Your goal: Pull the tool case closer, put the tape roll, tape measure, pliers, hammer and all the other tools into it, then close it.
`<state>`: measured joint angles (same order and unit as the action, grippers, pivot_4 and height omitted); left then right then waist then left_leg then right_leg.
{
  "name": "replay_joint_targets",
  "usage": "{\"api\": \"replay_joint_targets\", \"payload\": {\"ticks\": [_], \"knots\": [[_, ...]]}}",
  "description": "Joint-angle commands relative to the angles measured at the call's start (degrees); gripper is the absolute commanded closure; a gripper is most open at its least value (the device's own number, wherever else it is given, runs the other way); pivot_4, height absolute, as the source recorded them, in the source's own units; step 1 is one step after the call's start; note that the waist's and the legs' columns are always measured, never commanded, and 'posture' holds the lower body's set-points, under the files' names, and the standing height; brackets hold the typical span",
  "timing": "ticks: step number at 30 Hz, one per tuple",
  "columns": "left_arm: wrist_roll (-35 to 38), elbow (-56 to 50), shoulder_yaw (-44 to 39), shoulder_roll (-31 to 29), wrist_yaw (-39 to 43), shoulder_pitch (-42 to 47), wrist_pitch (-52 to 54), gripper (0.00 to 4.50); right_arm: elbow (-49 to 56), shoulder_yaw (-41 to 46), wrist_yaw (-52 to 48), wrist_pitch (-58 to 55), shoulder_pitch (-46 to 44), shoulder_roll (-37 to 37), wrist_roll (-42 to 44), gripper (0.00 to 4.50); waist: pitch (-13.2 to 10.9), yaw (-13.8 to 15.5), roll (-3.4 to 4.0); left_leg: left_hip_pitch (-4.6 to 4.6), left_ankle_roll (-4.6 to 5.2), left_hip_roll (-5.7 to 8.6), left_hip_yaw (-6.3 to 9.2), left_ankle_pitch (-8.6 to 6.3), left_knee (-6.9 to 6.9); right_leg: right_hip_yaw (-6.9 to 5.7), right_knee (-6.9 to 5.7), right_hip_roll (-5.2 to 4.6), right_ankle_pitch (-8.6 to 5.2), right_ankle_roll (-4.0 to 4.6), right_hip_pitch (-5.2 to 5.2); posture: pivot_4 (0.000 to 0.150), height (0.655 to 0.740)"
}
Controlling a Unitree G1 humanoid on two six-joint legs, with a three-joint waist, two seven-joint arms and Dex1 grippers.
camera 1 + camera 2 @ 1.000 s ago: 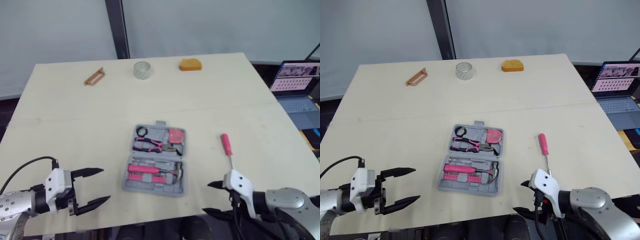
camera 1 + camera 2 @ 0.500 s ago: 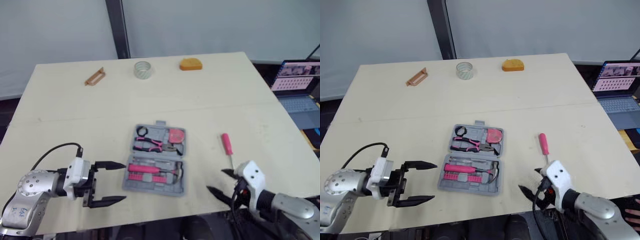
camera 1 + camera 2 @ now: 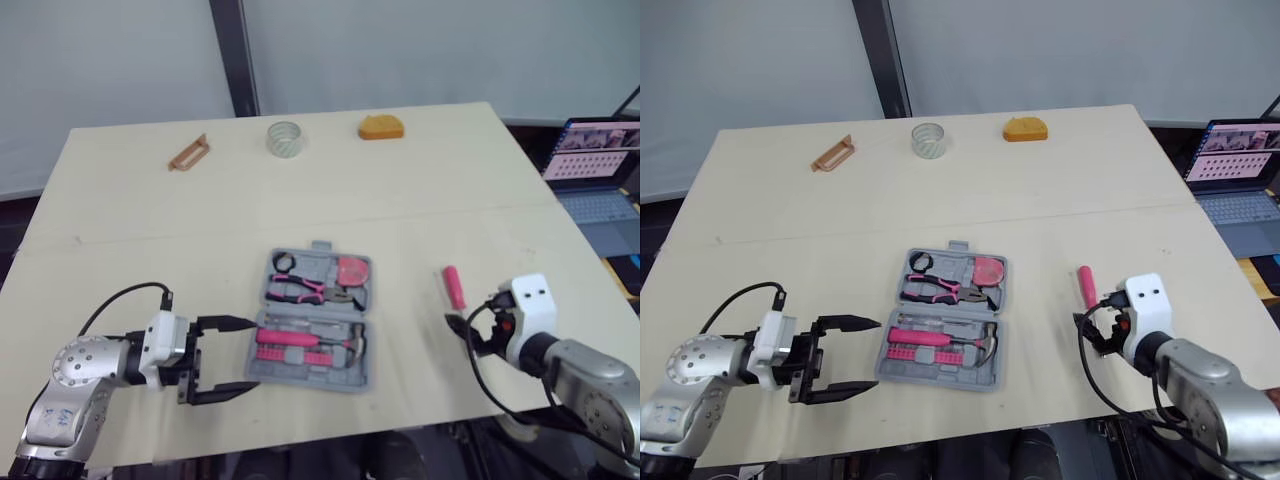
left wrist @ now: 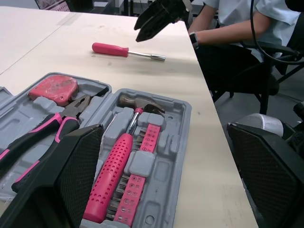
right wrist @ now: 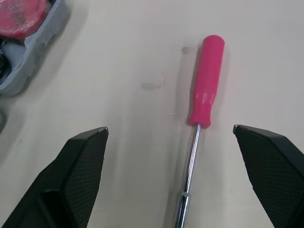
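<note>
The grey tool case (image 3: 312, 320) lies open mid-table, holding pink pliers (image 4: 42, 133), a red tape measure (image 4: 52, 89), a pink-handled hammer (image 4: 118, 166) and a bit strip. My left gripper (image 3: 225, 357) is open just left of the case, its fingers pointing at the lower half. A pink screwdriver (image 3: 453, 286) lies on the table right of the case. My right gripper (image 5: 170, 129) hangs open over it, one finger on either side of the shaft. The clear tape roll (image 3: 284, 138) stands at the table's far edge.
A brown handle-shaped piece (image 3: 189, 153) and an orange object (image 3: 382, 128) lie near the far edge. An open laptop (image 3: 595, 170) sits off the table to the right. A seated person (image 4: 237, 23) shows beyond the near table edge in the left wrist view.
My left gripper has moved right, up to the case's left side. My right gripper has come forward from the near edge and now straddles the screwdriver's shaft.
</note>
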<state>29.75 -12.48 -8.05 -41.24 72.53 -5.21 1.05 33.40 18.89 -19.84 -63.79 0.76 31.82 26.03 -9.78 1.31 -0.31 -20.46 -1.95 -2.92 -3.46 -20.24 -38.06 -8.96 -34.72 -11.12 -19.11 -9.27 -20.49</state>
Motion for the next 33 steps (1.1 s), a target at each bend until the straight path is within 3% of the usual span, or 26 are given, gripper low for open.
{"api": "replay_joint_targets", "payload": {"ticks": [1,21,33], "knots": [[-0.3,0.1,-0.5,0.5,-0.5,-0.7,-1.4,0.0,-1.4,1.1,1.5,-1.3,-2.1,-0.1,-0.1,0.03,0.0,0.0,0.01,0.0,0.0,0.0,0.0,0.0,0.0,0.0,0.0,0.0,0.0,0.0,0.0,0.15,0.74],[-1.3,-0.6,-1.7,0.2,-2.4,-3.3,-3.2,0.0,-21.9,-7.5,3.0,7.2,-11.3,-2.5,-7.6,0.03,0.0,-0.2,0.03,-0.01,0.01,0.0,-0.07,0.01,-0.02,0.02,-0.05,0.0,0.0,-0.01,-0.05,0.15,0.74],[-1.4,-1.4,-2.3,0.0,-3.3,-4.7,-3.4,0.0,-25.4,-8.1,2.4,9.1,-11.9,-2.8,-8.3,0.03,0.0,-0.3,0.01,-0.01,0.01,0.0,-0.07,0.01,-0.03,0.03,-0.06,0.0,0.0,-0.01,-0.05,0.15,0.74]]}}
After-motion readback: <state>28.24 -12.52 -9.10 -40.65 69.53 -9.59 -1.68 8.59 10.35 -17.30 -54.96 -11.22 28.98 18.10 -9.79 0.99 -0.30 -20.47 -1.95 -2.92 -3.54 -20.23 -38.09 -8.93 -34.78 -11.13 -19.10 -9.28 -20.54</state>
